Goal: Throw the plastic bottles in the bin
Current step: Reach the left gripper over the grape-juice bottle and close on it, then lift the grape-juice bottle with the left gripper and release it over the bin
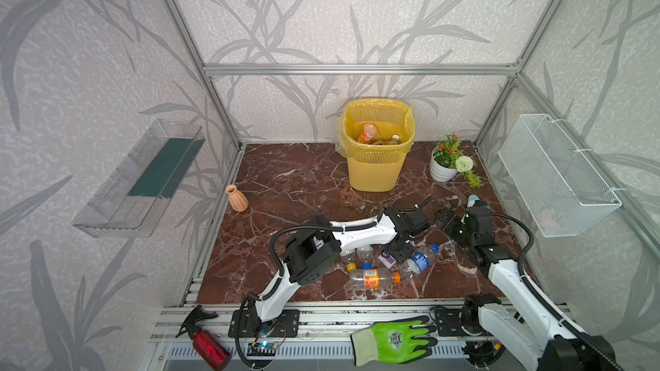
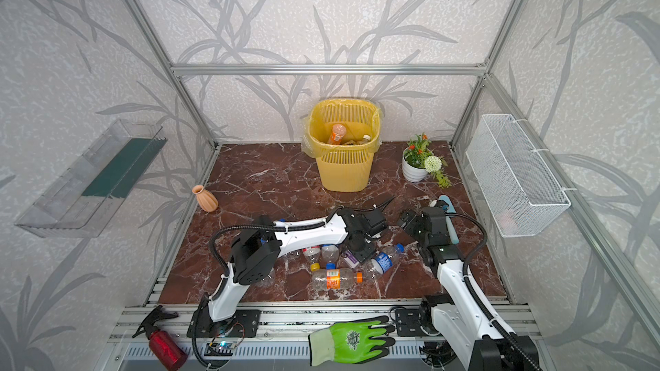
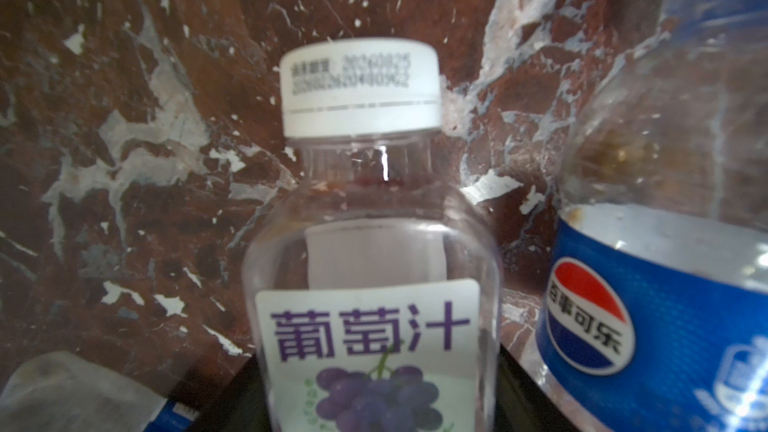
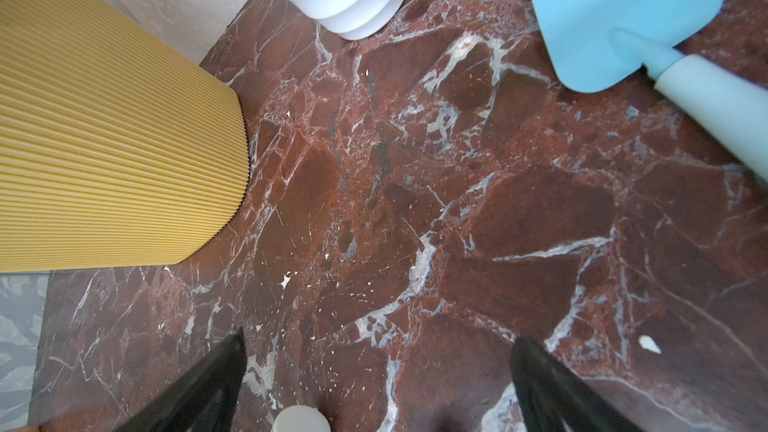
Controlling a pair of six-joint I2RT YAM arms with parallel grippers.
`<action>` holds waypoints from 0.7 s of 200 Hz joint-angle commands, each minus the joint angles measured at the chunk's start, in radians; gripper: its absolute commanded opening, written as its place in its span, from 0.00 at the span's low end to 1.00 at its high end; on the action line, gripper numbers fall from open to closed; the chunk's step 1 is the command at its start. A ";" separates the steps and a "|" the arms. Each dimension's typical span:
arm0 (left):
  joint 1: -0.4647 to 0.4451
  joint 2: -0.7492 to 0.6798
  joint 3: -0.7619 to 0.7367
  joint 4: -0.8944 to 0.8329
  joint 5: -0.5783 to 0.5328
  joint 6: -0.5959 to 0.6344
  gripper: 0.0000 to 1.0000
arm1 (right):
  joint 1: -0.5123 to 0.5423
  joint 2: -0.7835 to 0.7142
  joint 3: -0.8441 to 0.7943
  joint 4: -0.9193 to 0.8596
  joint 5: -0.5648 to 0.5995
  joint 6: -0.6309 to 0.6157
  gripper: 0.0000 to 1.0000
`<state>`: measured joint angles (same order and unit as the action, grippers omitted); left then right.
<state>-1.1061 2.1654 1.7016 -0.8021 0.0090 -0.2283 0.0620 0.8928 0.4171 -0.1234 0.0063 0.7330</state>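
Well in front of the bin [image 1: 375, 173], on the red marble desk [image 1: 285, 187], we see a cluster of plastic bottles [image 1: 373, 277]. The left hand [image 1: 395, 248] points down into that cluster over the grape juice bottle [image 3: 374, 268]. Its fingers [image 3: 519, 401] sit on either side of the bottle's body, close against it; we cannot tell whether they grip it. A blue-label bottle [image 1: 420, 262] lies just beside. The right hand [image 4: 380, 367] hovers nearer the bin, off its front right, jaws spread wide with nothing between them. Inside the bin lies an orange bottle [image 1: 368, 133].
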 commanded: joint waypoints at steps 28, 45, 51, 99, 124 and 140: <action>0.017 -0.111 0.042 0.003 -0.071 0.010 0.57 | -0.008 -0.017 -0.014 0.011 -0.002 -0.003 0.99; 0.038 -0.197 0.038 0.033 -0.093 0.009 0.54 | -0.008 -0.017 -0.015 0.016 0.000 -0.003 0.99; 0.048 -0.235 0.031 0.046 -0.096 0.011 0.54 | -0.008 -0.017 -0.015 0.017 0.001 -0.003 0.99; 0.104 -0.665 -0.102 0.378 -0.311 0.174 0.55 | -0.011 -0.008 -0.018 0.046 -0.006 -0.007 0.99; 0.117 -0.870 -0.247 0.729 -0.383 0.343 0.51 | -0.012 0.007 -0.015 0.067 -0.016 -0.007 0.99; 0.135 -0.959 -0.356 1.000 -0.321 0.482 0.51 | -0.013 0.015 -0.012 0.074 -0.024 -0.006 0.99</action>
<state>-0.9867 1.2785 1.4879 -0.2241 -0.2932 0.0101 0.0532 0.8986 0.4110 -0.0856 -0.0029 0.7326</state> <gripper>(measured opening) 0.641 0.992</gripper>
